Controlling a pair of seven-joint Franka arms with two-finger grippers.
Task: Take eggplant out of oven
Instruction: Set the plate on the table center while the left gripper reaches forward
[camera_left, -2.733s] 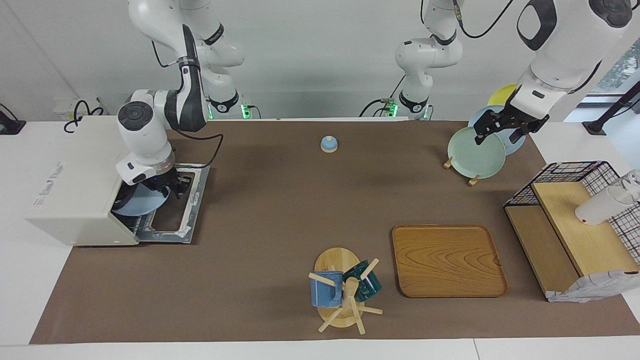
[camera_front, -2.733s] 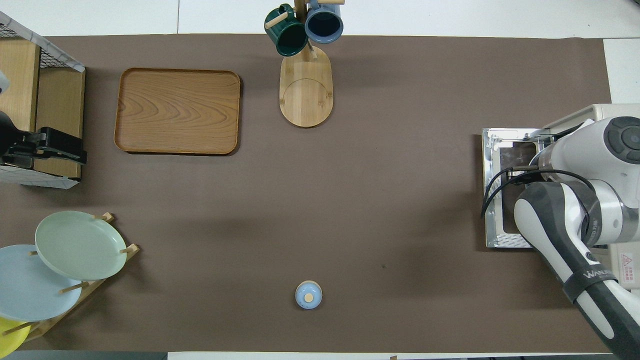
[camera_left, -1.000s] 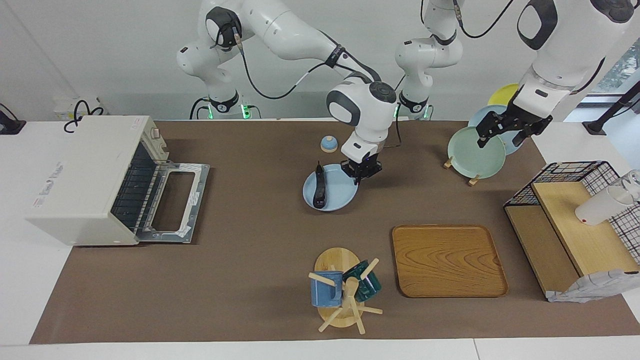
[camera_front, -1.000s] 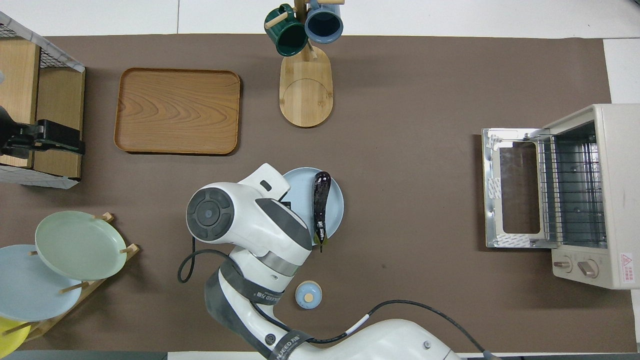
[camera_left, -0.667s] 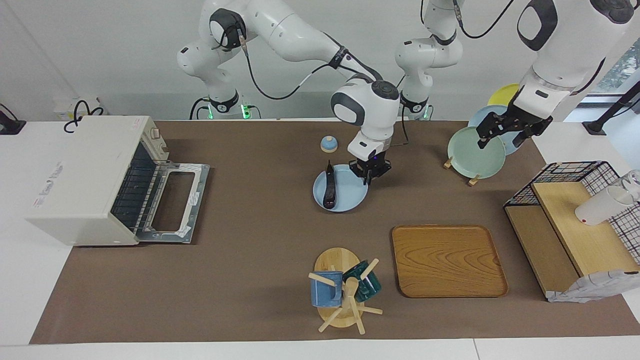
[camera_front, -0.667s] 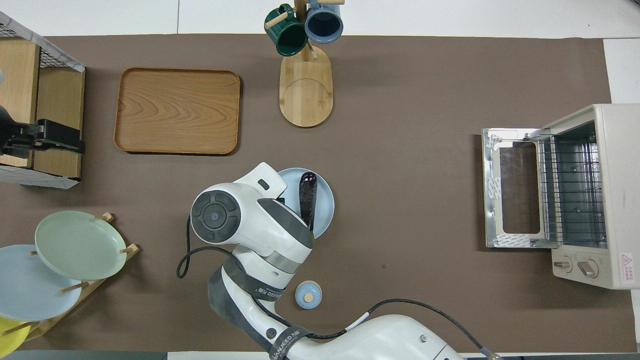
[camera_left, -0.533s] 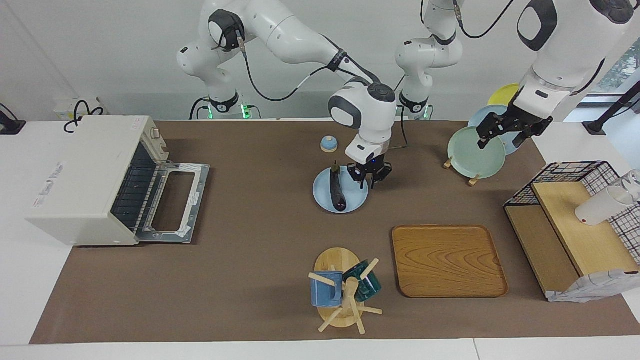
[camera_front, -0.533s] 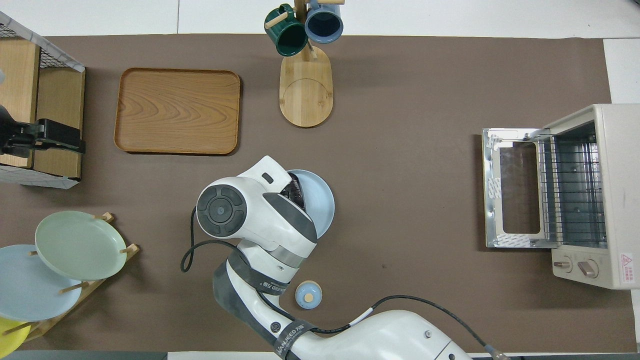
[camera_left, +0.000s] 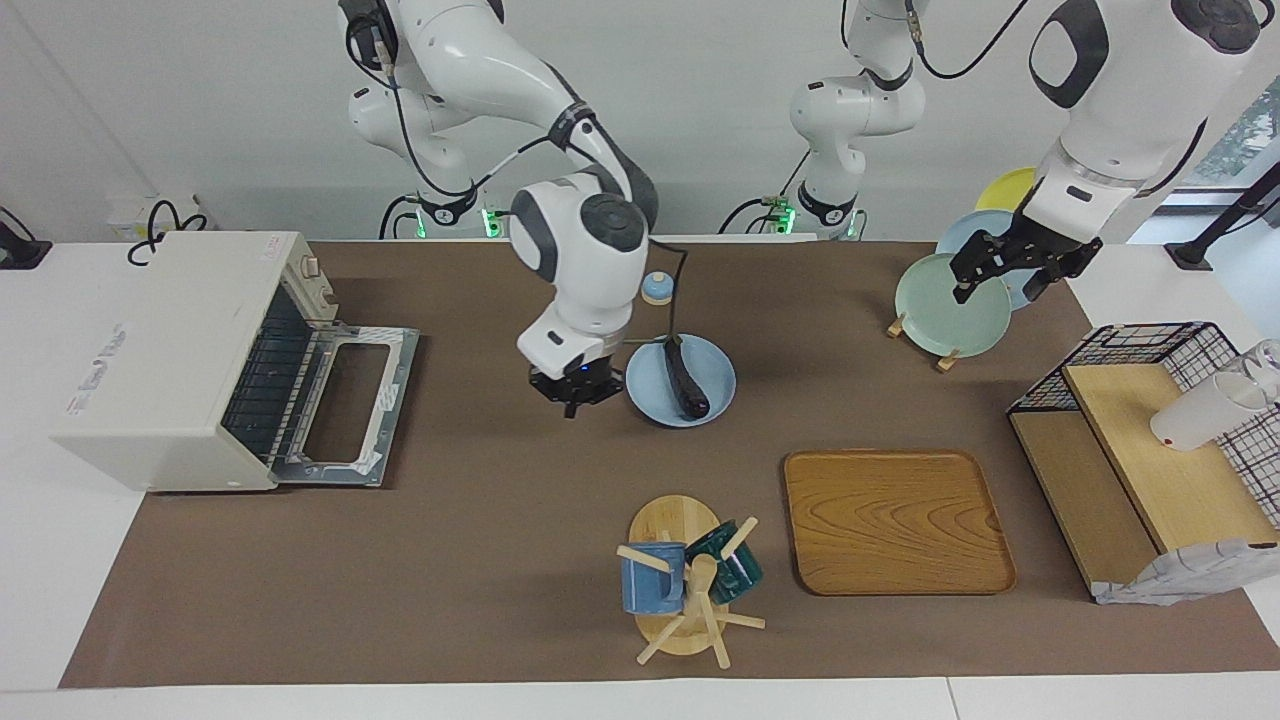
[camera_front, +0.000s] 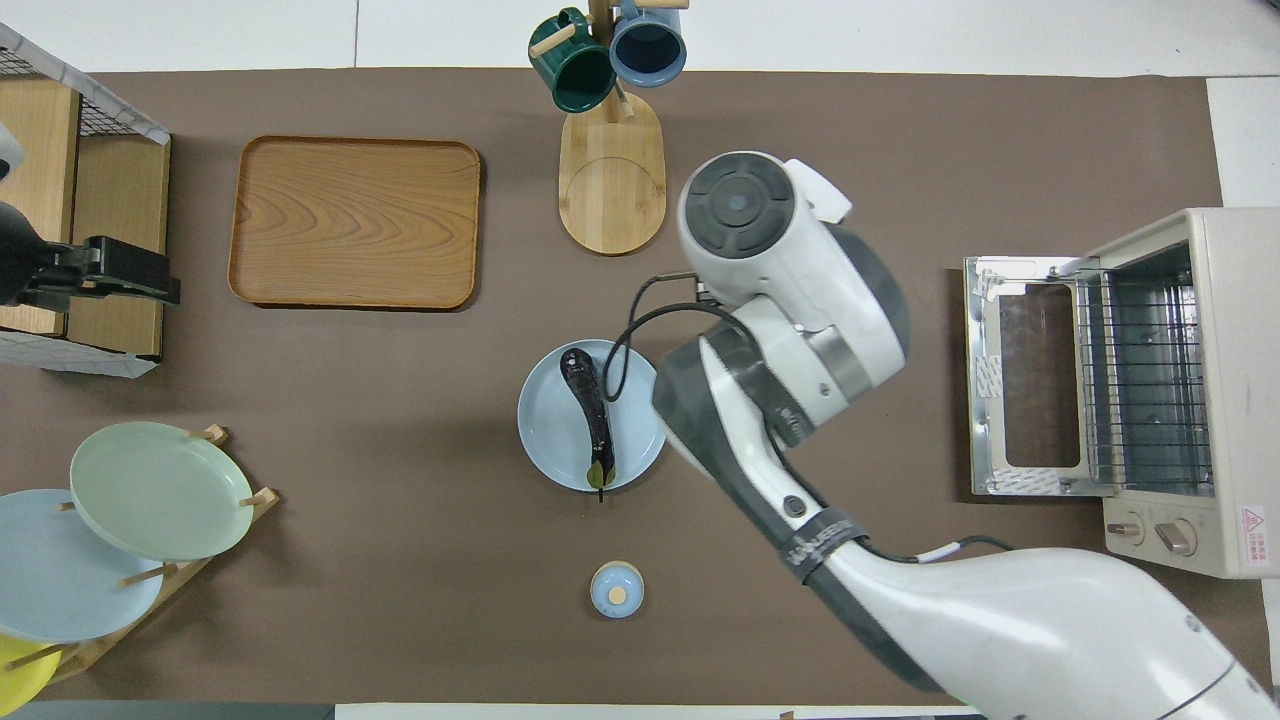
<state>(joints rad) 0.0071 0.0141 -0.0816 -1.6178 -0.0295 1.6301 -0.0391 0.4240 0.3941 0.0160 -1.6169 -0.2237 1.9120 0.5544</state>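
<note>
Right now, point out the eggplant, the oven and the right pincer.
eggplant (camera_front: 590, 412): overhead view, mid-body.
oven (camera_left: 160, 350): facing view, cream top panel.
right pincer (camera_left: 574, 398): facing view, between its fingertips.

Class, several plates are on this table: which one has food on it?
The pale blue plate lying flat mid-table: the eggplant rests on it. The other plates stand bare in their rack.

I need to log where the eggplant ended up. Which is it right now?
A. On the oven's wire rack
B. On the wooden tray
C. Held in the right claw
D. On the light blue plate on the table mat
D: the eggplant lies on the light blue plate mid-table, apart from the open oven, while the right claw hangs beside the plate holding nothing.
</note>
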